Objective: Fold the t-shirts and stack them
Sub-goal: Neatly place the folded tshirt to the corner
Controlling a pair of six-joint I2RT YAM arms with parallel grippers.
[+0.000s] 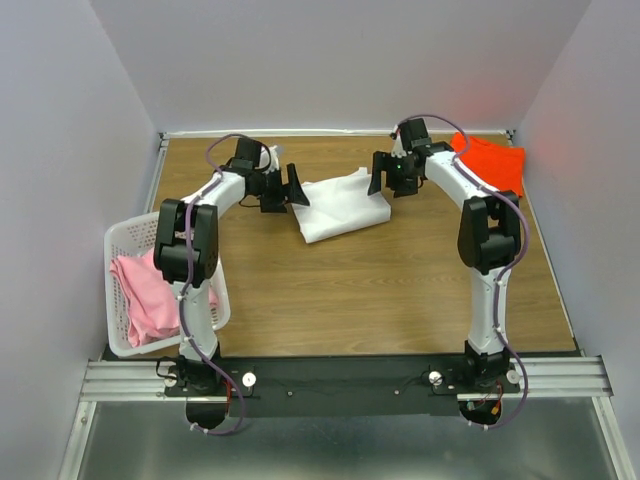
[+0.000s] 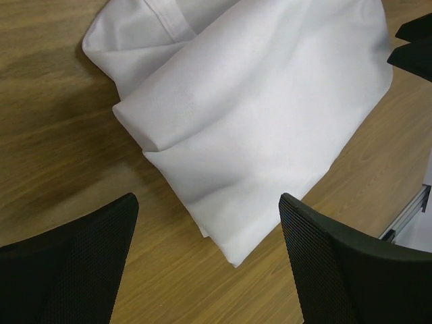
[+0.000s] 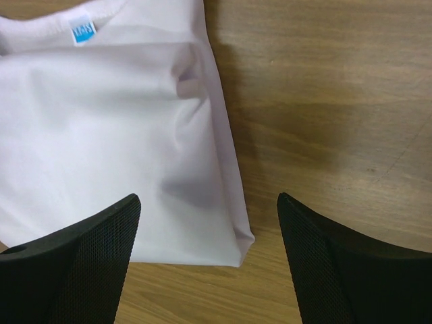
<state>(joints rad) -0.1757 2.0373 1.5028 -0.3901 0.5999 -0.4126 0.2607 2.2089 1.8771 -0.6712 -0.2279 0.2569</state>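
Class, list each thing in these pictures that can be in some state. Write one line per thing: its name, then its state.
white t-shirt, folded, lying flat between the two grippers
orange-red t-shirt, lying at the far right, held by nothing
basket, upright, holding one shirt
pink t-shirt, bunched up in the basket, not folded
left gripper, open, empty
right gripper, open, empty

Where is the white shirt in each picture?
Top view: the white t-shirt lies mid-table, between the left tool and right tool.
Left wrist: it fills the upper middle.
Right wrist: it fills the left side.
Shared landmark: the wooden table under it.
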